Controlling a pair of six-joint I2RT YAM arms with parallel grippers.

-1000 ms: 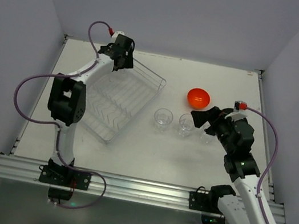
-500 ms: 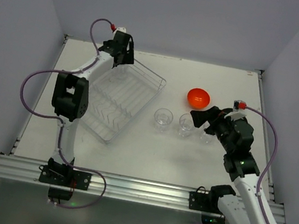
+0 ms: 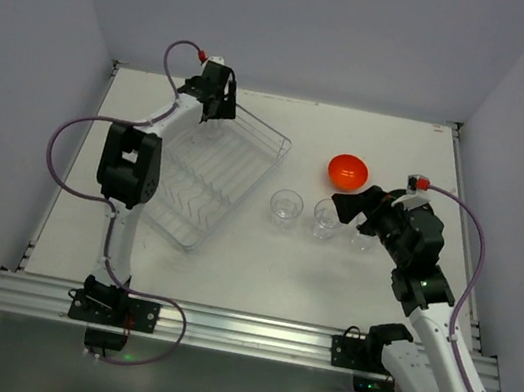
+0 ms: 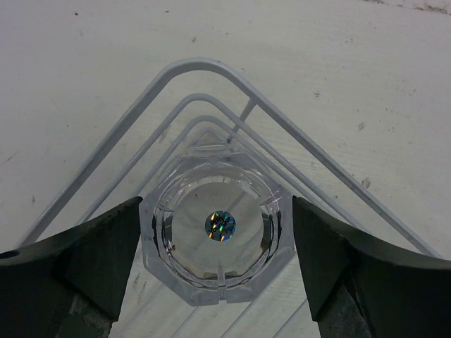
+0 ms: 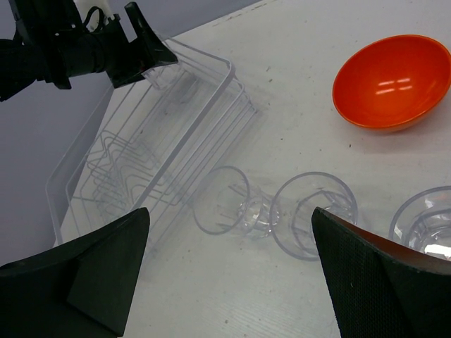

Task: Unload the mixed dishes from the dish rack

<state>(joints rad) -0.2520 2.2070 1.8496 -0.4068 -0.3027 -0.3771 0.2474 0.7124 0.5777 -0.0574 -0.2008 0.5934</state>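
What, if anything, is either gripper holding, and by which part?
The right gripper is open, holding nothing. The left gripper straddles the tumbler at its sides in the dish rack corner; whether it grips cannot be told.

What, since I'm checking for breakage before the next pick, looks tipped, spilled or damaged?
Nothing looks broken or spilled. The orange bowl and three tumblers stand upright outside the dish rack. The rack sits slanted to the table edges, a fourth tumbler in its far corner, straddled by the left pincer.
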